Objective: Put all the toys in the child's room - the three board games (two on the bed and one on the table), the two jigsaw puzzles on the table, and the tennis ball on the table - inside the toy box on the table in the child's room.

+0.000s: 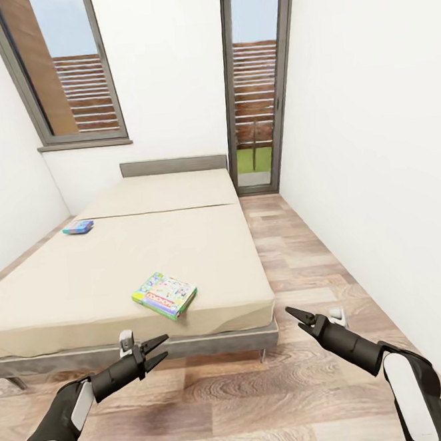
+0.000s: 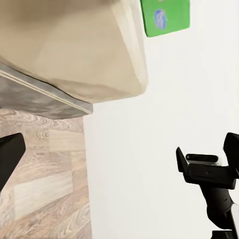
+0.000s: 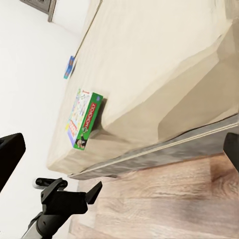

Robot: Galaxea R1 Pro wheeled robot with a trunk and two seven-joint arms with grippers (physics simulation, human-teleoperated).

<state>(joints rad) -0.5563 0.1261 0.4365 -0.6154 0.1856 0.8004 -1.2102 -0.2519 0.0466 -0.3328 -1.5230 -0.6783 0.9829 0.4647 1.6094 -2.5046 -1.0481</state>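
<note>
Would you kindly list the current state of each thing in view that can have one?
green-edged board game: flat on the bed, near its foot edge, not held.
blue board game: flat at the bed's far left edge, not held.
left gripper: open, empty, above the floor.
right gripper: open, empty.

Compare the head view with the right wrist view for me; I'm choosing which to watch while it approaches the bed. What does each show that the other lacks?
Head view alone: two tall windows, the grey headboard, and the right gripper with its fingers apart.

Right wrist view alone: the green side of the larger board game with its printed lettering.

Shared: the bed, both board games lying on it, the small blue one farther off, the wood-plank floor, and the left gripper, open and holding nothing.
</note>
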